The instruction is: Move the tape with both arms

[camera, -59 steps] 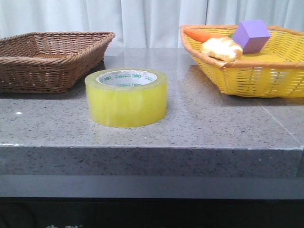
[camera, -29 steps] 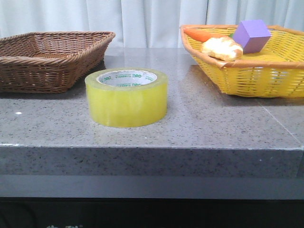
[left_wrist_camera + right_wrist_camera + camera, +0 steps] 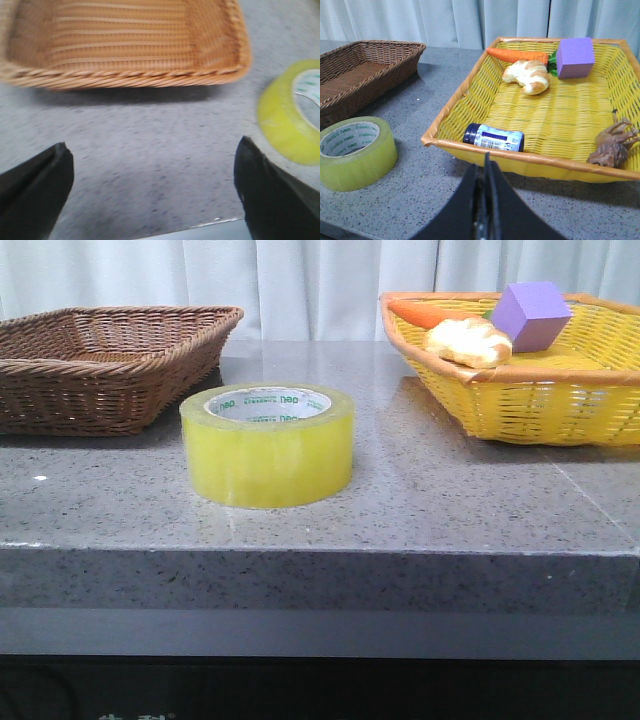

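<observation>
Jaws: left gripper wide apart over grey speckled desk; right gripper pressed together, holding nothing. Yellow translucent tape roll sits flat on desk between brown wicker basket and yellow woven basket.

Front camera level with table; all views share tape

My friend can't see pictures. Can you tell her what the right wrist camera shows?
A yellow basket on a grey table holds a carrot, a croissant, a purple cube, a small bottle and a brown toy. The tape sits beside it, the shut right gripper in front.
</observation>
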You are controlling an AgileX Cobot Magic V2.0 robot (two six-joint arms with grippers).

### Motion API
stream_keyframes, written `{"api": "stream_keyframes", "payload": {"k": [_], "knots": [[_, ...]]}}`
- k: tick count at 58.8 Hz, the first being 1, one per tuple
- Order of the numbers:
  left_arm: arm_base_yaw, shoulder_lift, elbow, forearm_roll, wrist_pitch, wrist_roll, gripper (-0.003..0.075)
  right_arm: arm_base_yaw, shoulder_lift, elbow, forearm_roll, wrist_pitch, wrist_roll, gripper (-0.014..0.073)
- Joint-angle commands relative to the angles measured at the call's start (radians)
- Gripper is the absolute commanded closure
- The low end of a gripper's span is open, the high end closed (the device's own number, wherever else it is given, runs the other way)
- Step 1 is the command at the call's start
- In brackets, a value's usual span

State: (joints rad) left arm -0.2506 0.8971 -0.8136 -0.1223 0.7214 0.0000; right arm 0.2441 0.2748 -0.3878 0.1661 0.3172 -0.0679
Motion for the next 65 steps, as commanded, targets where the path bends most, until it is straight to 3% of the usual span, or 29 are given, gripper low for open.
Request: {"api": "stream_keyframes", "payload": {"k": [1, 12, 22, 39, 65], "knots": [[-0.077, 0.079, -0.078, -0.021, -0.054, 0.000, 0.0126, -0.009, 0.008, -0.021, -0.002, -0.085, -0.001, 0.0639], [-0.238, 0.274, -0.189, -0.023, -0.043, -0.019, 0.0131, -0.009, 0.008, -0.021, -0.002, -0.085, -0.001, 0.0639], [-0.312, 0.413, -0.289, -0.094, -0.013, -0.021, 0.0132, -0.009, 0.008, -0.021, -0.002, -0.085, -0.001, 0.0639], [-0.323, 0.580, -0.423, -0.167, 0.044, -0.045, 0.0132, -0.009, 0.008, -0.021, -0.002, -0.085, -0.001, 0.0639], [-0.323, 0.701, -0.444, -0.222, 0.033, -0.045, 0.0137, -0.009, 0.008, -0.021, -0.002, -0.096, -0.001, 0.0639]]}}
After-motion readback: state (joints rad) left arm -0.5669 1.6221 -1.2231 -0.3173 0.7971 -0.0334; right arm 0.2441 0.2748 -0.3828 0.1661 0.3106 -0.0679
